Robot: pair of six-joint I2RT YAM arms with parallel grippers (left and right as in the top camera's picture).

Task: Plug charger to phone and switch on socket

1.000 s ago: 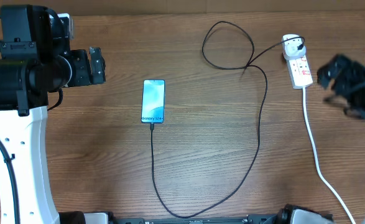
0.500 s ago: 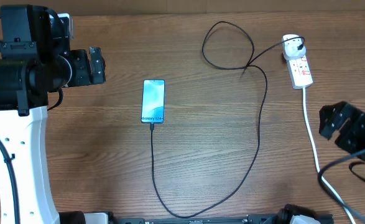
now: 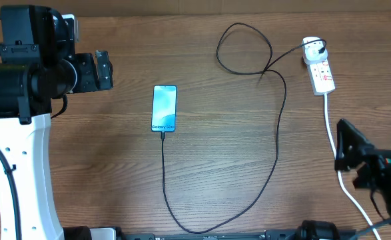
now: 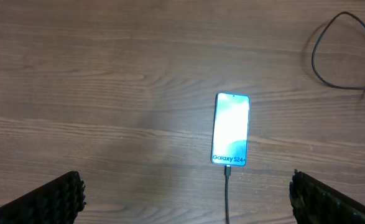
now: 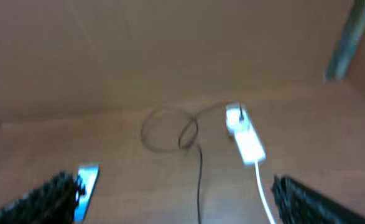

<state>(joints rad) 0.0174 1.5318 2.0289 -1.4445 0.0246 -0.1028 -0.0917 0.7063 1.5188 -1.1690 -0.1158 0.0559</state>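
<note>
Within the last second the right claw has pulled back from the socket toward the near edge of the counter. Its fingers stand wide apart and empty. The socket now lies well ahead of it, with the white plug of the charger seated in its far end. The left claw, also spread and empty, hangs with the phone just ahead of it, the charger's tip in the phone's near end. The retreat suggests the switch is done, though it is too small to read.

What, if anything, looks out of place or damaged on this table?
Nothing stands out. The phone lies flat, the charger runs from its lower edge in a loose loop to the socket, and nothing looks spilled or damaged.
</note>
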